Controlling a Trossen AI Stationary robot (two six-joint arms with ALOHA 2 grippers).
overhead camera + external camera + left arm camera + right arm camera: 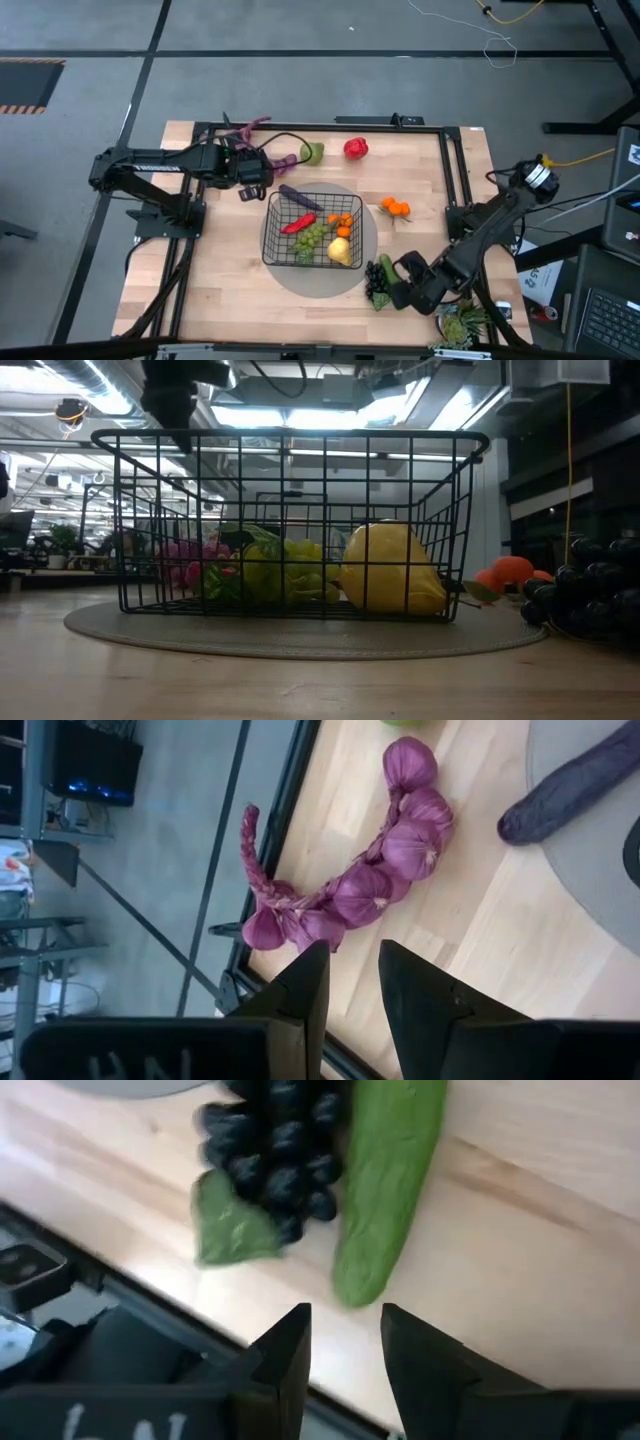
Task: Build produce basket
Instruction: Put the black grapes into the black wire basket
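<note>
Basket [312, 228] is seated on the grey mat [365, 275], holding pear [392, 570], chili and grapes. Left gripper [352, 982] is held over bare wood beside the purple string [372, 880], fingers slightly parted, empty. Right gripper [345, 1342] is poised near cucumber [388, 1185] and dark grapes [280, 1150], narrowly parted, empty.

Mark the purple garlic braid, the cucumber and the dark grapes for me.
Purple garlic braid [375, 870]: left wrist view, on a middle bulb.
Cucumber [385, 1190]: right wrist view, mid-length of its green body.
Dark grapes [280, 1150]: right wrist view, centre of the cluster.
</note>
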